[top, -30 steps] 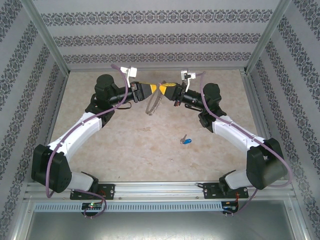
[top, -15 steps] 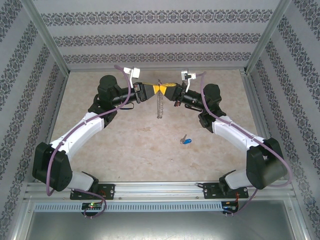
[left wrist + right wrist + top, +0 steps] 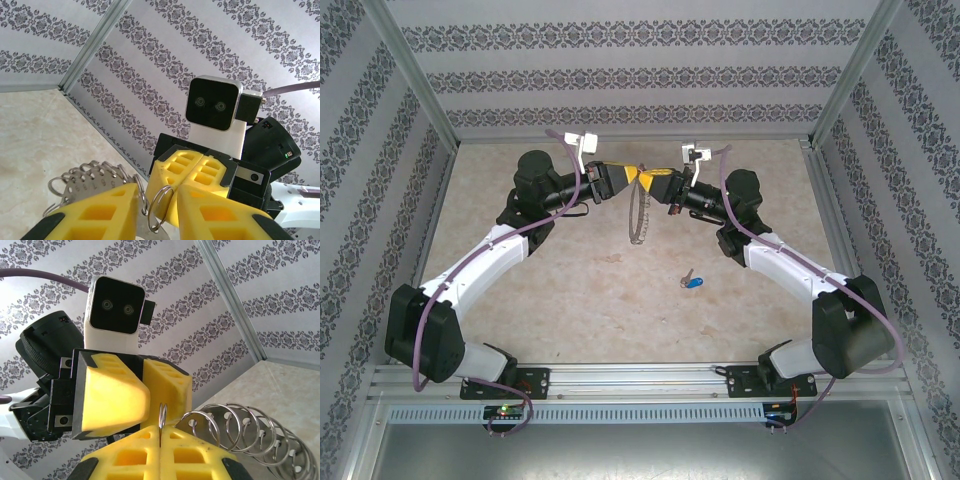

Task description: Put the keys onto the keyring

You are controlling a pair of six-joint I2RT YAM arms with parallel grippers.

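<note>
The right gripper (image 3: 160,436) has its yellow fingers pressed together on one thin ring of the keyring (image 3: 240,432). That ring stands edge-on from the seam between them, and the rest of the bundle fans out to one side. Facing it tip to tip, the left gripper (image 3: 157,195) has its fingers apart, with a ring and a strip of the metal band in the gap. Whether either pad bears on the metal is hard to tell from this angle. Held high over the far side of the table (image 3: 570,290), the floppy loop hangs free below both tools, probably so one arm can carry it while the other works a ring open for threading. The key (image 3: 692,281), with its blue head and short blade, lies on the table well apart from both grippers, nearer the right arm, and is not yet picked up. Half a second ago the loop hung as a narrow straight line under the fingertips. Now it has swung into an open curve, and the left gripper has tilted back slightly. The key has not moved.
</note>
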